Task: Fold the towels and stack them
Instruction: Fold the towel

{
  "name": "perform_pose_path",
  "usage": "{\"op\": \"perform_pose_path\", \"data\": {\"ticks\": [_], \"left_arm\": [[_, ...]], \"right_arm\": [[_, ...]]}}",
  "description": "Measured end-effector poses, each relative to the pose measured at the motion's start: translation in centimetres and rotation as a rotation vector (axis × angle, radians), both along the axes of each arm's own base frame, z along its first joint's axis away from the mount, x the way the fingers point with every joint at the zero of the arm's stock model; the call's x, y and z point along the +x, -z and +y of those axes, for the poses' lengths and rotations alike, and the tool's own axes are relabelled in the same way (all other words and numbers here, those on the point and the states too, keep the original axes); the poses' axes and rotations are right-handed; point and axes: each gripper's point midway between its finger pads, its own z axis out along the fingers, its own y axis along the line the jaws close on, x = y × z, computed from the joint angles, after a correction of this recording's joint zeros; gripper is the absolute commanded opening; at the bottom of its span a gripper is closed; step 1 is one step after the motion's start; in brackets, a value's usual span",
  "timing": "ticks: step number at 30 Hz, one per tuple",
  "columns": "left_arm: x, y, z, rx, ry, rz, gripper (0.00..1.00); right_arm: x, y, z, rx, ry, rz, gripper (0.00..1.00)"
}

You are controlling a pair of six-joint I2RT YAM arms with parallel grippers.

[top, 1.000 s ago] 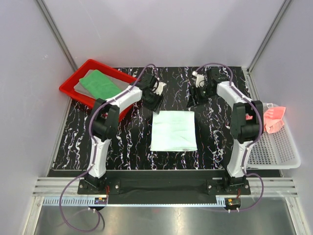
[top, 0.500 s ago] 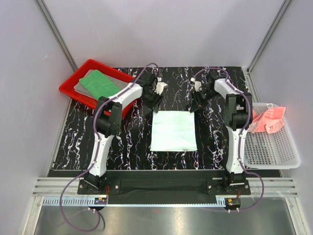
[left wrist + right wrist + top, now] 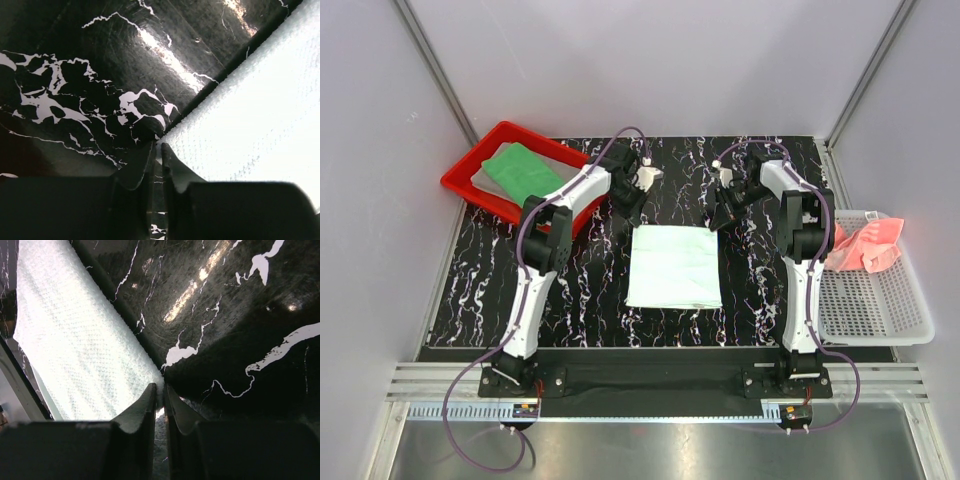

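Note:
A white towel (image 3: 675, 265) lies flat as a square in the middle of the table. My left gripper (image 3: 633, 213) is at its far left corner, jaws closed to a thin slit on the corner tip (image 3: 167, 140). My right gripper (image 3: 718, 215) is at the far right corner, jaws closed with the white corner (image 3: 159, 382) pinched between them. A bright green towel (image 3: 525, 170) lies folded in the red tray, with a grey layer (image 3: 483, 178) showing beneath it. A salmon-pink towel (image 3: 865, 245) lies crumpled in the mesh basket.
The red tray (image 3: 460, 188) sits at the far left of the black marbled table (image 3: 580, 290). The white mesh basket (image 3: 875, 305) stands off the table's right edge. Grey walls enclose the back and sides.
Both grippers have moved lower and closed at the white towel's two far corners. The towel itself has not moved.

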Motion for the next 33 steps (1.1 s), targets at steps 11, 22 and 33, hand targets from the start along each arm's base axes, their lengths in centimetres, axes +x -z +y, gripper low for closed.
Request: {"op": "perform_pose_path", "data": {"ticks": [11, 22, 33], "left_arm": [[-0.3, 0.0, -0.3, -0.018, 0.022, 0.018, 0.0], [0.2, -0.6, -0.2, -0.006, 0.014, -0.002, 0.0], [1.9, -2.8, 0.6, 0.028, -0.04, -0.109, 0.0]], "right_arm": [[-0.4, -0.2, -0.3, 0.028, -0.016, 0.018, 0.25], [0.8, -0.2, -0.8, 0.04, -0.014, -0.004, 0.0], [3.8, -3.0, -1.3, -0.02, 0.023, -0.223, 0.0]]}}
